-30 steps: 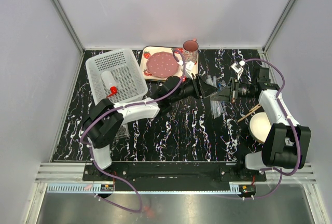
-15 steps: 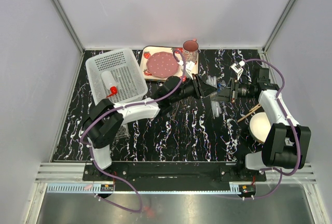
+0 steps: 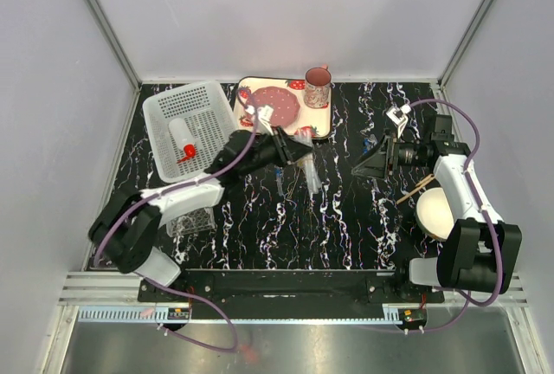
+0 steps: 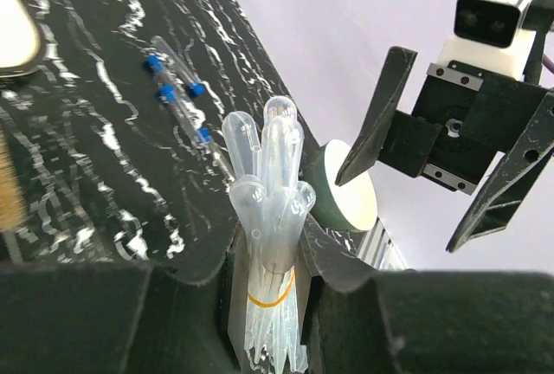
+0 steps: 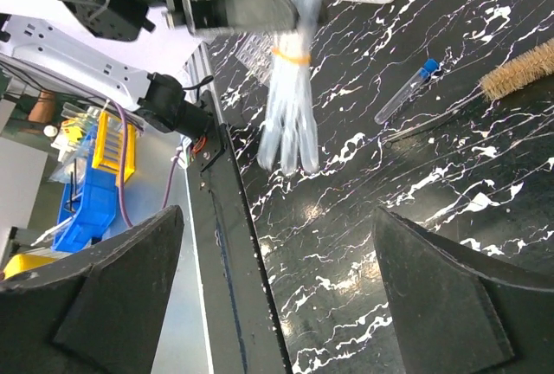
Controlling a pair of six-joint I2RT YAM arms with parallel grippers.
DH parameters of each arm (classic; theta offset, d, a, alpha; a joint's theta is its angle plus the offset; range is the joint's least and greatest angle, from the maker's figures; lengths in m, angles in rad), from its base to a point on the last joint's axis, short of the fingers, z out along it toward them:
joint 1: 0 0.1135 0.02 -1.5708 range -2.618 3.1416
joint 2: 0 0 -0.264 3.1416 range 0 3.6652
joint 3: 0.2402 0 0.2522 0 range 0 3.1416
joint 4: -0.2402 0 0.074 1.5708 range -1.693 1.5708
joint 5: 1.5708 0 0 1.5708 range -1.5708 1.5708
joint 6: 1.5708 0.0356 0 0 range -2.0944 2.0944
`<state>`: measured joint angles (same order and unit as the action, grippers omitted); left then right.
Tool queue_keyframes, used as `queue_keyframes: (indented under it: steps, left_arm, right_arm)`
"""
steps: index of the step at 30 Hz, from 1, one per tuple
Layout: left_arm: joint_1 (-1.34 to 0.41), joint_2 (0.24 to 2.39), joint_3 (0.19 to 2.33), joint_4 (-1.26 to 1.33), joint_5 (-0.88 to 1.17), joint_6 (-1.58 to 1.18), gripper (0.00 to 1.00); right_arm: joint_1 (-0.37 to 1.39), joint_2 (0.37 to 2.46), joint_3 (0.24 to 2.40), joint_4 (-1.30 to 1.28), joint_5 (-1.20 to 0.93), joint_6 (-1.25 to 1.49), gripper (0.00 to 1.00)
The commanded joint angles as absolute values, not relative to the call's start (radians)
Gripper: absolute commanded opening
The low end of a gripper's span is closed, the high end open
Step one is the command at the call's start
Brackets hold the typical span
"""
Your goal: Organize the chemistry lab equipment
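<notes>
- Clear pipette bundle point(image 4: 270, 218), banded, clamped in left gripper point(image 4: 268, 263) above mid-table.
- Right gripper point(image 3: 370, 164): jaws apart, empty.
- Done: 1 red-capped bottle point(image 3: 183, 137) in white basket point(image 3: 173, 99).
- Outstanding, by my reading: blue-tipped tubes point(image 4: 177, 101) and wooden sticks point(image 3: 415, 188) loose; tube rack point(image 3: 190, 222) contents unclear.

We are finding no text, label, brand, number or sign that can be read in any of these views; nothing legible is showing on any object or surface.
</notes>
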<state>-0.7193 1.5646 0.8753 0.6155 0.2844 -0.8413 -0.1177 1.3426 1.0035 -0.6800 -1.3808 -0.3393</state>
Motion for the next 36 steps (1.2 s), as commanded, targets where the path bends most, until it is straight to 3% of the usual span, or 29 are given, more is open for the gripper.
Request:
queue_keyframes:
  steps: [1, 7, 13, 24, 28, 36]
  left_arm:
    - [-0.617, 1.385, 0.810, 0.533, 0.347, -0.763, 0.22]
    - [-0.269, 1.220, 0.851, 0.070, 0.431, -0.571, 0.22]
    - [-0.002, 1.288, 1.000, -0.165, 0.502, -0.450, 0.23]
    - [0.127, 1.591, 1.273, -0.278, 0.462, -0.400, 0.25]
    - [0.135, 1.690, 1.360, -0.350, 0.451, -0.382, 0.34]
    - [0.149, 1.652, 1.411, -0.391, 0.388, -0.345, 0.68]
  right_arm:
    - [-0.110, 1.302, 1.009, -0.722, -1.353, -0.425, 0.95]
    - [-0.109, 1.308, 1.015, -0.738, -1.319, -0.449, 0.96]
    - [-0.109, 1.313, 1.023, -0.752, -1.310, -0.466, 0.96]
    - [-0.109, 1.310, 1.025, -0.765, -1.292, -0.485, 0.96]
    - [-0.109, 1.308, 1.026, -0.769, -1.287, -0.491, 0.96]
    - [-0.110, 1.296, 1.020, -0.775, -1.253, -0.508, 0.97]
